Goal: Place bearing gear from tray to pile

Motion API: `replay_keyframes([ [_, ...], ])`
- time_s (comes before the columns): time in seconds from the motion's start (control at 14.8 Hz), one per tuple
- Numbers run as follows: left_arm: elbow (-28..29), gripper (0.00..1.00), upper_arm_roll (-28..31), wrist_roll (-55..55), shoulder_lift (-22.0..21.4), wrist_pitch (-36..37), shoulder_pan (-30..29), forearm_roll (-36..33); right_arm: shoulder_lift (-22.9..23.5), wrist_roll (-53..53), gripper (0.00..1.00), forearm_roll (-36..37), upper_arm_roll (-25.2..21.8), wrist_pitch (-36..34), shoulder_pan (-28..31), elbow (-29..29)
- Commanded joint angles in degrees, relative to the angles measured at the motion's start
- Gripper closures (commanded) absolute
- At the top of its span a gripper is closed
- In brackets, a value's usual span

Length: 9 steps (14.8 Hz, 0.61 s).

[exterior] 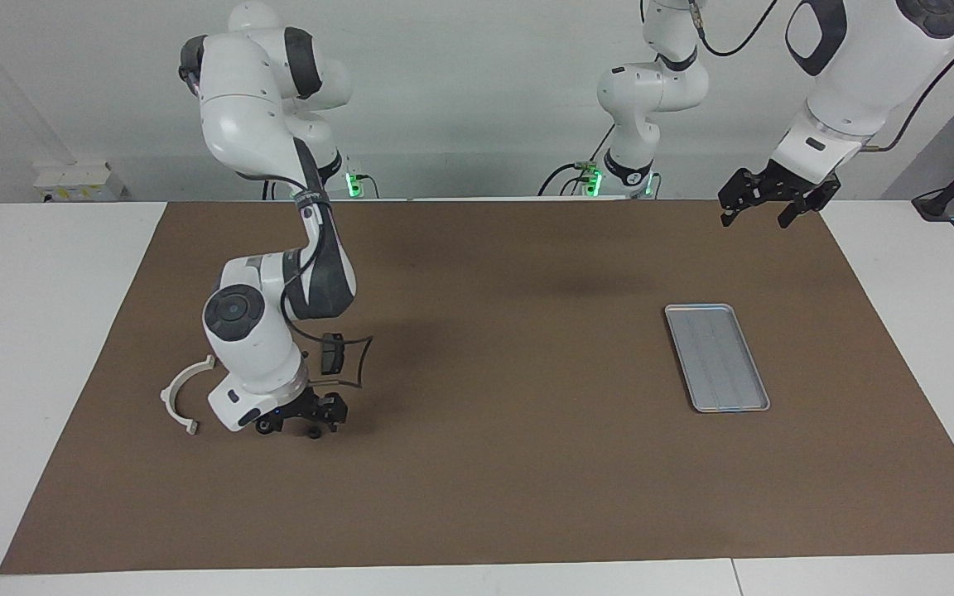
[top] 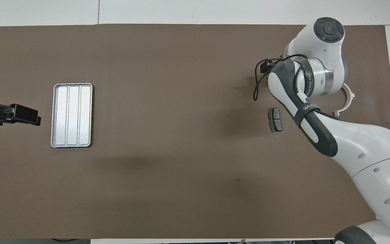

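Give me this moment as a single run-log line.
right gripper: open, low by white bracket | left gripper: open, waiting near tray | tray: nothing in it | brake pad: on mat

The tray (top: 72,115) lies beside the left hand (top: 29,117); a brake pad (top: 275,119) lies near the right arm (top: 303,98).

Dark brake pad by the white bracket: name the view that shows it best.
The overhead view: the brake pad lies in full outline on the mat beside the right arm. In the facing view that arm's cable crosses it, nearer the robots than the right gripper.
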<state>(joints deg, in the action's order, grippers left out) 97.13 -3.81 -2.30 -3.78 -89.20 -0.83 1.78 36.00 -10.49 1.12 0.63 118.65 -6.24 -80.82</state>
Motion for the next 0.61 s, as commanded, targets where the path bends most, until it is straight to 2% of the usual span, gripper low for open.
replay_keyframes([
  [0.0, 0.9, 0.0, 0.6, -0.2, -0.8, -0.7, 0.7, 0.7, -2.8, 0.7, 0.0, 1.1, 0.7, -1.7, 1.3, -2.0],
  [0.34, 0.9, 0.0, 0.6, -0.2, -0.8, -0.7, 0.7, 0.7, -7.2, 2.0, 0.0, 1.1, 0.7, -6.5, 3.0, -3.0],
  [0.54, 0.9, 0.0, 0.6, -0.2, -0.9, -0.7, 0.7, 0.8, -17.6, 3.5, 0.0, 0.8, 0.7, -7.1, 3.8, -11.4],
])
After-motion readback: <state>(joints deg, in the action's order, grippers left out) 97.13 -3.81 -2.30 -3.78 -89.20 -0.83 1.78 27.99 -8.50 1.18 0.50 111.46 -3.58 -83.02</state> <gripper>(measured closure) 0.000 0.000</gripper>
